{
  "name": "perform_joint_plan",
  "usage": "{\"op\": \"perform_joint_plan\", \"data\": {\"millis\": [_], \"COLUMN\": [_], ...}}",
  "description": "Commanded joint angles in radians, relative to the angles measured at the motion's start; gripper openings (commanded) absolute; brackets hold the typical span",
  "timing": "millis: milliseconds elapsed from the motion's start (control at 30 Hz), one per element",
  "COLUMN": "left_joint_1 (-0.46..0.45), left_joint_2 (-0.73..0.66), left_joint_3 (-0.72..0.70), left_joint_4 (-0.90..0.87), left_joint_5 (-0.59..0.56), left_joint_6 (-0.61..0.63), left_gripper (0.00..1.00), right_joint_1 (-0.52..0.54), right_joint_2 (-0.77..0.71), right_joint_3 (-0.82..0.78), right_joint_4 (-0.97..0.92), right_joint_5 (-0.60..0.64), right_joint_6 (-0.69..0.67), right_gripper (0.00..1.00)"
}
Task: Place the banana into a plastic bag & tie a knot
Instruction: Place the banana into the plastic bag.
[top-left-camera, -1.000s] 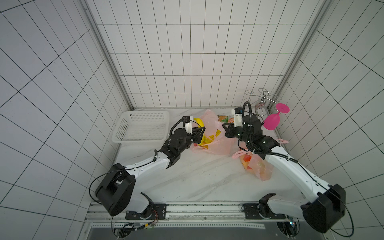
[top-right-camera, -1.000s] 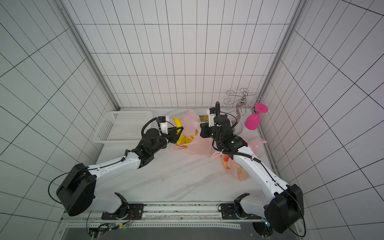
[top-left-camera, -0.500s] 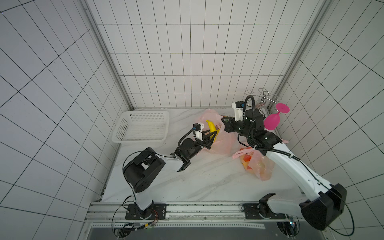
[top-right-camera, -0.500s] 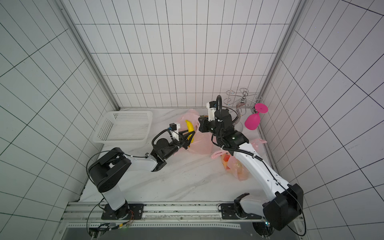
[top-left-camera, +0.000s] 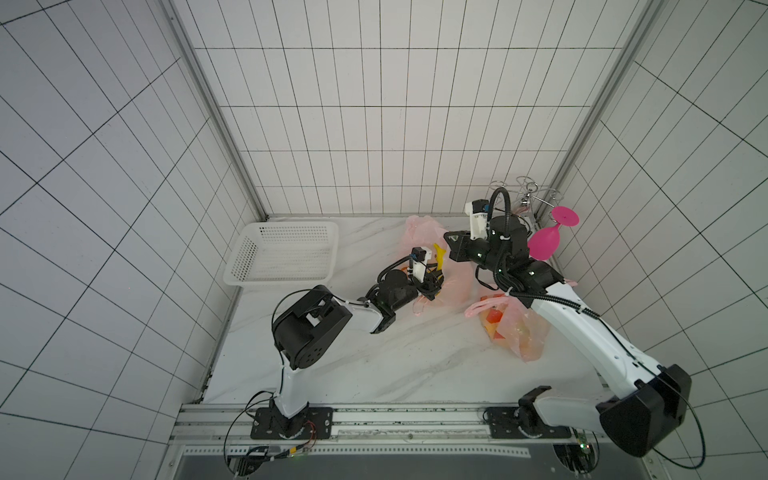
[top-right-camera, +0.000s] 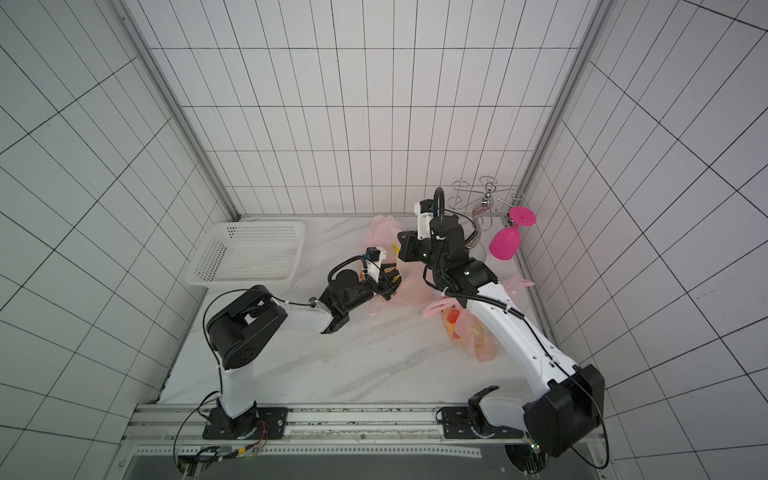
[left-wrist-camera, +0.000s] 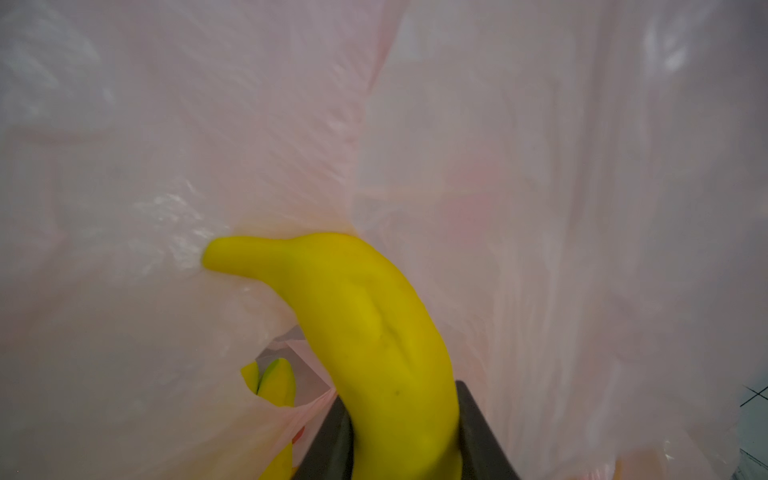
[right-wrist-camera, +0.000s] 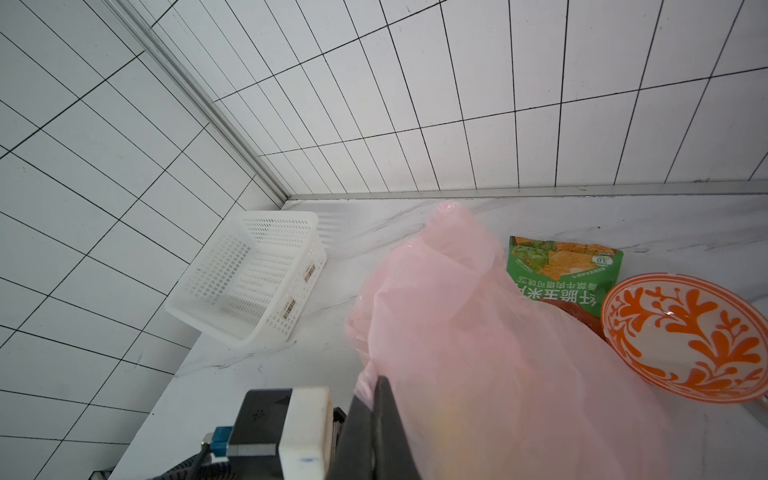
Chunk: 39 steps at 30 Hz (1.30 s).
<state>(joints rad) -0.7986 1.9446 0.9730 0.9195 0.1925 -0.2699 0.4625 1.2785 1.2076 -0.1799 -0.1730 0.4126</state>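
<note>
white marble with grey veins forms the worktop (top-left-camera: 374, 365). it is boxed in on the left, far and right sides by walls (top-left-camera: 374, 124) of white tile with dark grout. metal strips run up the two far corners, and a metal rail (top-left-camera: 415, 419) carrying both arm bases lies along the near edge.

a white plastic mesh basket (top-left-camera: 282, 257) sits at the far left, close to the left wall. in the far right corner a wire rack (top-left-camera: 525, 195) holds a pink glass (top-left-camera: 544, 245) upside down. the right wrist view shows a green snack packet (right-wrist-camera: 561, 270) lying flat near the far wall, beside an orange-patterned bowl (right-wrist-camera: 685, 336). a filled bag (top-left-camera: 515, 332) of pink film lies on the right, partly under the right arm.

the plastic bag (top-left-camera: 457, 282), also thin pink film, stands in the far middle of the worktop. the right claw (top-left-camera: 449, 240) has its jaws pressed together on the bag's upper edge, holding it up. the left claw (left-wrist-camera: 399, 390) reaches into the bag's mouth, jaws part way apart and clamped on the lower half of the banana (left-wrist-camera: 365, 316). the banana is inside the bag, with film around it and its stem touching the film.
</note>
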Motion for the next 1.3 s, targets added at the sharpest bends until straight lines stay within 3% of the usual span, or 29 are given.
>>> {"op": "perform_joint_plan", "data": {"millis": [0,233,533,633,800,1033,1267], "left_joint_1": [-0.006,-0.003,-0.007,-0.020,-0.019,-0.005,-0.004], "left_joint_2": [0.012,-0.047,-0.040,-0.066,-0.144,-0.271,-0.394], "left_joint_3": [0.028,-0.138,-0.134,-0.106,-0.148,-0.189,-0.221], "left_joint_4": [-0.158,0.054,0.034,-0.083,-0.106,-0.177,-0.307], "left_joint_5": [0.032,-0.015,0.087,0.075,0.076,-0.050,-0.308], "left_joint_6": [0.096,0.163,0.220,0.269,0.278,0.187,0.211], "left_gripper": [0.32,0.37,0.41,0.65,0.78,0.81,0.80], "right_joint_1": [-0.008,-0.017,-0.025,-0.032,-0.055,-0.074,-0.084], "right_joint_2": [-0.001,-0.017,-0.030,-0.025,-0.016,-0.002,-0.015], "right_joint_3": [0.117,0.095,0.084,0.084,0.080,0.067,0.063], "right_joint_4": [0.002,0.002,0.003,0.003,0.003,0.004,0.001], "right_joint_5": [-0.005,0.018,0.024,0.027,0.027,0.026,0.017], "right_joint_6": [-0.006,-0.008,-0.009,-0.012,-0.017,-0.027,-0.034], "right_gripper": [0.00,0.00,0.00,0.00,0.00,0.00,0.00]}}
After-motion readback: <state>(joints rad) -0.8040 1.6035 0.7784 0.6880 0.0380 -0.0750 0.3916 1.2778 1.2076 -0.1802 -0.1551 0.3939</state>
